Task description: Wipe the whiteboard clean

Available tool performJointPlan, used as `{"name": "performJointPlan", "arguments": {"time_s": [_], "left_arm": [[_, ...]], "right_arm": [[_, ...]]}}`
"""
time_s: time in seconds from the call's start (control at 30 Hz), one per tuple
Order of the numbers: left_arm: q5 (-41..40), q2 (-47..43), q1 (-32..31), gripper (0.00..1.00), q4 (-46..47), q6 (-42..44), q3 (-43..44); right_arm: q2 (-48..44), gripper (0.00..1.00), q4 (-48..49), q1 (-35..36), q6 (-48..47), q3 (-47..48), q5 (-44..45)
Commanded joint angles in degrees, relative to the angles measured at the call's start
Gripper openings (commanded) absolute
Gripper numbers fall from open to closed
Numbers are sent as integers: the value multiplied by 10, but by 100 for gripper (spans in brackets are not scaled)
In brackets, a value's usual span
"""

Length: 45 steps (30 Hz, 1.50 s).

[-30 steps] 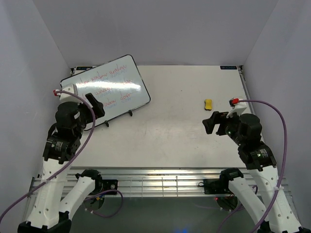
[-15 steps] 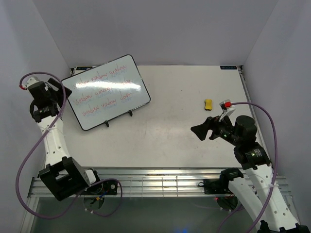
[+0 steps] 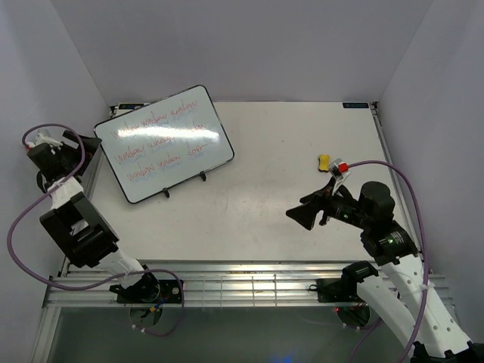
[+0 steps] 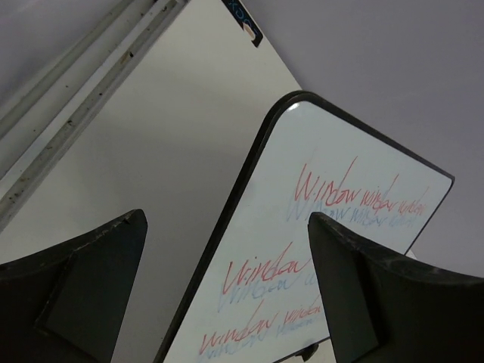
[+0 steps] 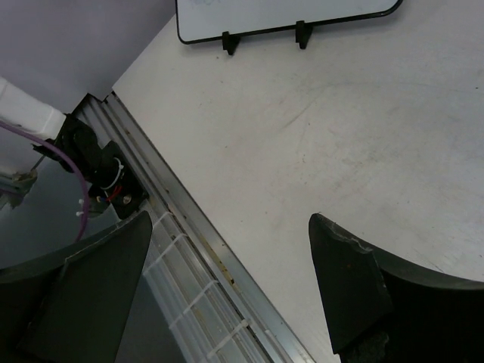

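The whiteboard [image 3: 164, 141] stands tilted on small black legs at the back left of the table, with three rows of red handwriting. It also shows in the left wrist view [image 4: 333, 249] and, only as its lower edge, in the right wrist view [image 5: 287, 11]. My left gripper [image 3: 79, 151] is open and empty, just left of the whiteboard's left edge. My right gripper [image 3: 306, 212] is open and empty above the table's right middle, pointing left. A small yellow eraser [image 3: 324, 162] lies on the table behind the right gripper.
The matte white table [image 3: 287, 136] is enclosed by grey walls on three sides. A metal rail [image 3: 242, 283] runs along the near edge, also in the right wrist view [image 5: 197, 234]. A rail [image 4: 83, 98] runs along the table's left side.
The left arm swung from in front of the whiteboard out to its left side. The right gripper moved left and toward the near edge, away from the yellow eraser.
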Motion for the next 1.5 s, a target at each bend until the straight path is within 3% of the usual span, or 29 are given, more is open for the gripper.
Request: {"name": "performJointPlan", "arguments": {"time_s": [0.0,0.27,0.43,0.5,0.63,0.7,0.87,0.97,1.03,1.47], "left_arm": [[81,5,2,98,136,-15,-24],[262,137,-3,98,262,-25,15],[332,175,-4,91,346,-63,18],[373,196,-3,87,425,-92,12],[412,239,-3,80,642,-241,-5],[422,258,-1,76,680,-271,0],[418,254,0,74,666,-247,1],[422,262,0,66,683,-261,6],[424,274,0,56,705,-273,10],[432,291,-1,47,723,-287,21]], "right_arm": [[2,90,48,13,15,21,-44],[5,90,33,16,-4,25,-59],[16,90,19,16,-26,32,-59],[20,90,17,17,-28,35,-59],[31,90,20,17,-28,40,-69],[31,90,18,18,-30,42,-71],[31,90,13,18,-34,43,-65],[30,90,14,18,-32,44,-64],[31,90,12,18,-33,47,-64],[24,90,14,18,-37,41,-59]]}}
